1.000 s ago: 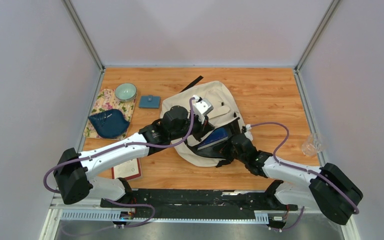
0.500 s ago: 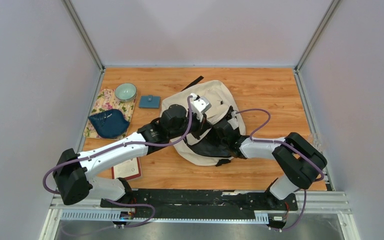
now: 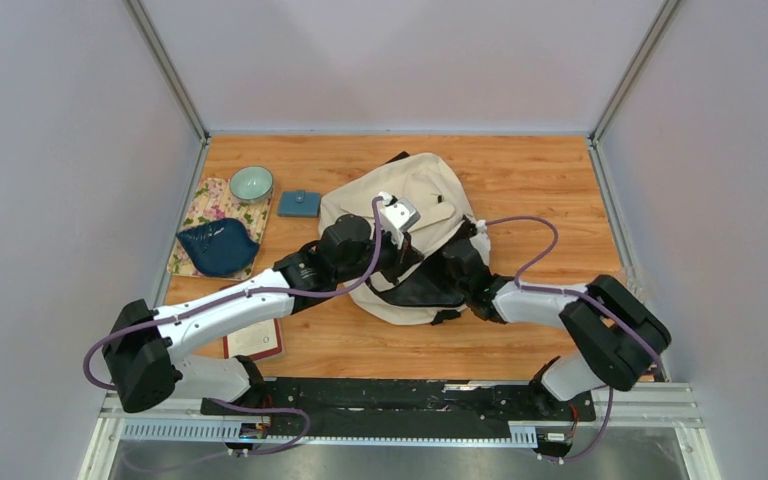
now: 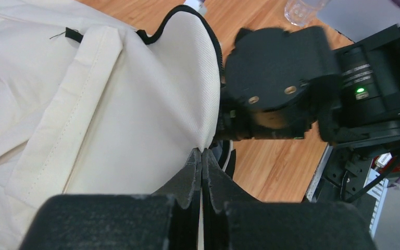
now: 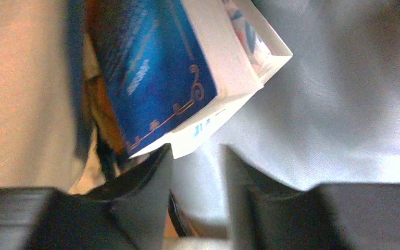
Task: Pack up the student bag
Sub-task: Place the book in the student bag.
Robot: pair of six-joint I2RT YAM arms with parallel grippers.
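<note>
Two pincers busy: your left pincer [image 4: 202, 156] clenches the student bag [image 3: 420, 185] open, right pincer [image 5: 197, 159] released; draw the right one back out, leaving the book [image 5: 156, 78] inside.

Right hand [image 5: 198, 156] swung in, now inside student bag [image 3: 415, 190]; bag shifted toward far edge.

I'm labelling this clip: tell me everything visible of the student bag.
The student bag is a cream-beige fabric backpack with a black-trimmed opening and black straps, slumped at the middle of the wooden table. The left gripper is shut on its opening edge, holding it up; the right gripper sits open inside, beside a blue book on grey lining.
</note>
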